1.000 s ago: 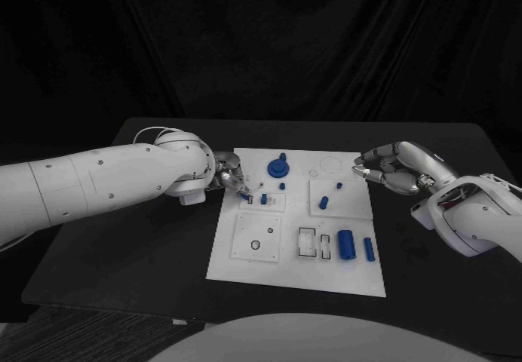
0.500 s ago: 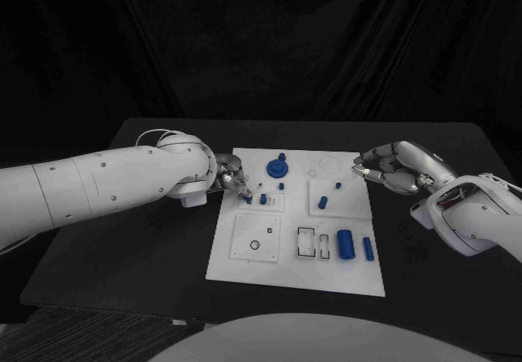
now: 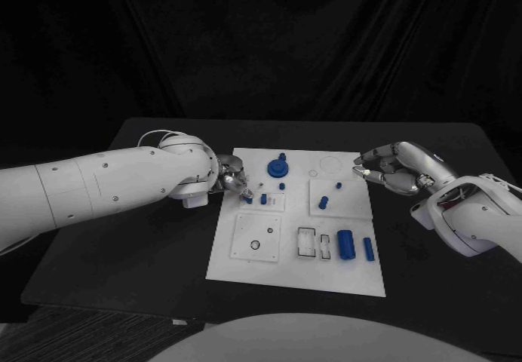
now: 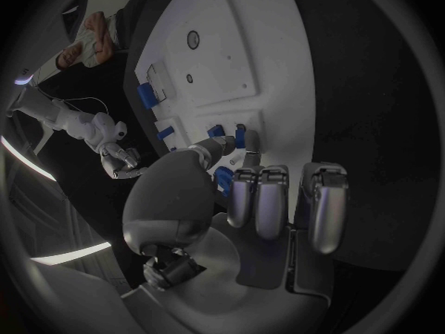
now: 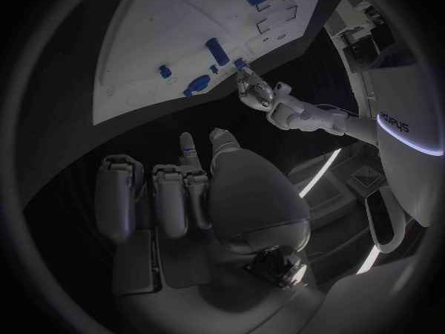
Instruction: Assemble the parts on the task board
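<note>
Blue peg [image 3: 249, 199] pinched in our left hand [image 3: 231, 179] needs squaring over its task board [image 3: 253, 268] socket; our right hand [image 3: 398, 169] hovers curled, empty.

Left hand [image 3: 231, 181] shifts a touch toward the board's near-left small square; fingertips now sit over the small blue part [image 3: 249, 199] at the task board [image 3: 293, 271] left edge. Right hand [image 3: 394, 170] stays still, fingers curled, off the board.
</note>
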Controlling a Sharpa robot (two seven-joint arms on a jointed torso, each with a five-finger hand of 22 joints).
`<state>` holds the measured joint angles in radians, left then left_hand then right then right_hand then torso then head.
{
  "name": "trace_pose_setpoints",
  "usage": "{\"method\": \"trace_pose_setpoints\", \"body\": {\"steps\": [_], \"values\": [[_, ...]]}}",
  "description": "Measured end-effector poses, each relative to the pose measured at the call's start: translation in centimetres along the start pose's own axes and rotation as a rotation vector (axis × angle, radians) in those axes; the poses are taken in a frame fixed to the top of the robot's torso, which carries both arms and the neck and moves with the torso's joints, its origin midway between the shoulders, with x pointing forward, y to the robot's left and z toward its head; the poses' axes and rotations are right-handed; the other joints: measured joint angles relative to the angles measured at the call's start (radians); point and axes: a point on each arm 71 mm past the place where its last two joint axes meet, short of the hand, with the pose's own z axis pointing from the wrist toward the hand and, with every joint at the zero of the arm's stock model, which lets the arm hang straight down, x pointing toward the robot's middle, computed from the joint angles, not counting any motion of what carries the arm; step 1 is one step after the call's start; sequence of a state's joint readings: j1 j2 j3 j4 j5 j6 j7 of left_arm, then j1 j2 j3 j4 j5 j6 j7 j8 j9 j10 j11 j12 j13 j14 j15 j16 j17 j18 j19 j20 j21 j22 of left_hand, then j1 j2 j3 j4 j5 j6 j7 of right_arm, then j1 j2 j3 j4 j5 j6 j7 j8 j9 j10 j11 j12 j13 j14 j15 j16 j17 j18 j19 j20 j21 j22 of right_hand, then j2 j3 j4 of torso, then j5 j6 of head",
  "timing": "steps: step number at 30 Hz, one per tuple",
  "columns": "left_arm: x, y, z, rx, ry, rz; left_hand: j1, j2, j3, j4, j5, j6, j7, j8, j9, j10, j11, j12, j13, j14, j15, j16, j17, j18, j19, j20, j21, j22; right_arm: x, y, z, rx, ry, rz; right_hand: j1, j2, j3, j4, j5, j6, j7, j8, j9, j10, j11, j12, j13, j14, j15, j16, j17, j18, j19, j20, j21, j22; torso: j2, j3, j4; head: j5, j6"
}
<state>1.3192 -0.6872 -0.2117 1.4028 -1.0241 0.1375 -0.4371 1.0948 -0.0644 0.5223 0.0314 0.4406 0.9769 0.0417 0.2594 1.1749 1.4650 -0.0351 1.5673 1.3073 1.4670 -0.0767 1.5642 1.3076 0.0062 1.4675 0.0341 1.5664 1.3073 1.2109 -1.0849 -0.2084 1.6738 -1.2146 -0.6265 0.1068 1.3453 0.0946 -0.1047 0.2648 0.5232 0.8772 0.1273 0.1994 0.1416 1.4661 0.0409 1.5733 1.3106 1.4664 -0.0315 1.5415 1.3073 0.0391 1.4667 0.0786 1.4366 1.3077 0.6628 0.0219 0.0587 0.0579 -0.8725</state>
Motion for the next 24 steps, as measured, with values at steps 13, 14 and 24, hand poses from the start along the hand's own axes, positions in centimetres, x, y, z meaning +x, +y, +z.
{"method": "trace_pose_setpoints", "body": {"steps": [13,14,24], "values": [[0.13,0.1,-0.03,-0.006,0.008,0.001,-0.002,-0.002,0.002,-0.002,-0.007,0.003,-0.003,0.0,0.001,0.0,0.0,0.0,0.0,0.0,0.0,0.0,0.0,0.0,0.0,0.0,0.0,0.0,0.01,-0.06,-0.01,0.002,0.0,0.0,0.007,-0.001,0.003,-0.003,0.015,0.003,0.003,-0.004,-0.002,0.0,0.0,0.0,-0.002,-0.001,0.001,0.0,0.0,0.0,0.0,0.0,0.0,0.0,0.0,0.0002,-0.0001,0.001,0.0],[0.13,0.1,-0.04,-0.006,0.008,0.001,-0.002,-0.002,0.002,-0.002,-0.007,0.003,-0.002,0.0,0.001,0.0,0.0,0.0,0.0,0.0,0.0,0.0,0.0,0.0,0.0,0.0,0.0,0.0,0.01,-0.06,-0.01,0.002,0.0,0.0,0.007,-0.001,0.003,-0.003,0.015,0.003,0.003,-0.004,-0.002,0.0,0.0,0.0,-0.001,-0.001,0.001,0.0,0.0,0.0,0.0,0.0,0.0,0.0,0.0,0.0002,-0.0002,0.001,0.0],[0.15,0.11,-0.06,-0.007,0.01,0.002,0.001,0.001,0.002,-0.002,-0.008,0.005,-0.001,0.0,0.0,0.0,0.0,0.0,0.0,0.0,0.0,0.0,0.0,0.0,0.0,0.0,0.0,0.0,0.04,-0.09,0.0,0.005,0.0,0.003,0.013,-0.002,0.009,-0.009,0.026,0.003,0.003,-0.004,-0.004,0.0,0.0,0.001,-0.001,-0.001,0.002,0.0,0.0,0.0,0.0,0.0,-0.004,0.0,0.0,0.0002,-0.0002,0.002,0.0]]}}
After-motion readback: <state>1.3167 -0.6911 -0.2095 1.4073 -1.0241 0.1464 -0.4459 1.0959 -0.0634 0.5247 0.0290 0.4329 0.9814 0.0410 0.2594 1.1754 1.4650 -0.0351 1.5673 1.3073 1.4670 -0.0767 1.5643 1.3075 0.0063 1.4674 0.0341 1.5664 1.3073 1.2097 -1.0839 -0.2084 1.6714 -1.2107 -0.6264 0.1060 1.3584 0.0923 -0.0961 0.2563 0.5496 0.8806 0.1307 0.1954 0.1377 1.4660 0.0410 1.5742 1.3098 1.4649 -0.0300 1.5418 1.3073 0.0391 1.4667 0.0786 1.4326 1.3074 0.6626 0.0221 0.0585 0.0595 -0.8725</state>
